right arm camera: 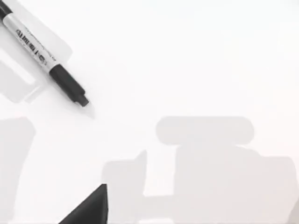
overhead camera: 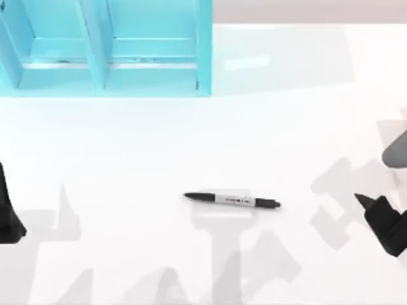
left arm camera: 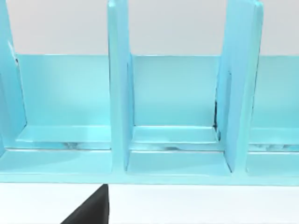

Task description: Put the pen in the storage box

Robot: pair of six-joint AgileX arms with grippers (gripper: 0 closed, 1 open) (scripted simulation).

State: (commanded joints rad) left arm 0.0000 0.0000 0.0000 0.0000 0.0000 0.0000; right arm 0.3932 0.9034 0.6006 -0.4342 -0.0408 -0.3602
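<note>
1. The pen (right arm camera: 44,58) lies flat on the white worktop (right arm camera: 196,60), set at a slant.
2. Its silver-grey barrel carries small dark print, and a black end points out over bare worktop.
3. A dark tip of the right tool (right arm camera: 91,207) shows at the frame's edge, well apart from the pen.
4. Soft grey shadows spread across the worktop.
</note>
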